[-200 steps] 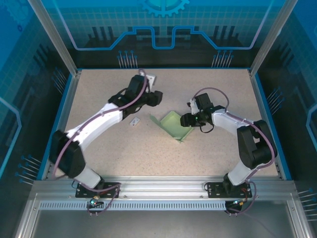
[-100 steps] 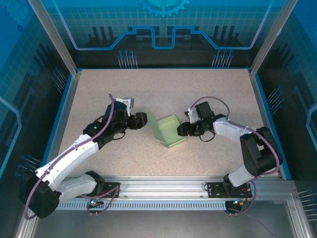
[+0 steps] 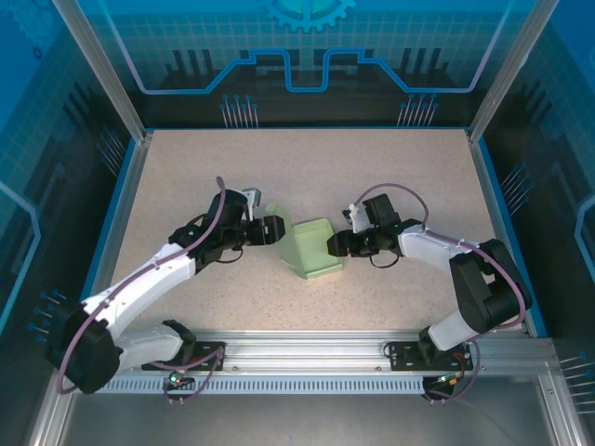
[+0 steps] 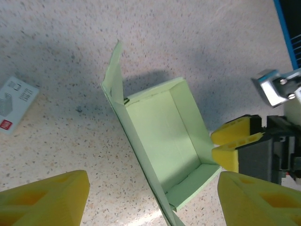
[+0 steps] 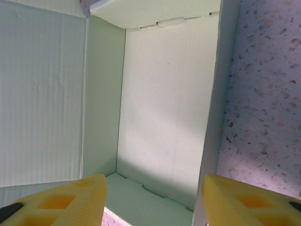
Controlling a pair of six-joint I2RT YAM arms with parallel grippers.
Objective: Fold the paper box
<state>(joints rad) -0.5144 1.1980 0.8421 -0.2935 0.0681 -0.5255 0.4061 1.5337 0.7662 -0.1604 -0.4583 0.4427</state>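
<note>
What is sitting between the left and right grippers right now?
The pale mint-green thin-card paper box, partly folded and open-topped, lies between the left gripper and the right gripper, as the top external view shows.

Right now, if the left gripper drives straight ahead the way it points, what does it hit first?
Probably the paper box: its tall side wall stands directly ahead of the left gripper. Exact depth is unclear.

Speckled beige table (image 3: pixel 307 158), blue patterned walls (image 3: pixel 307 56)
</note>
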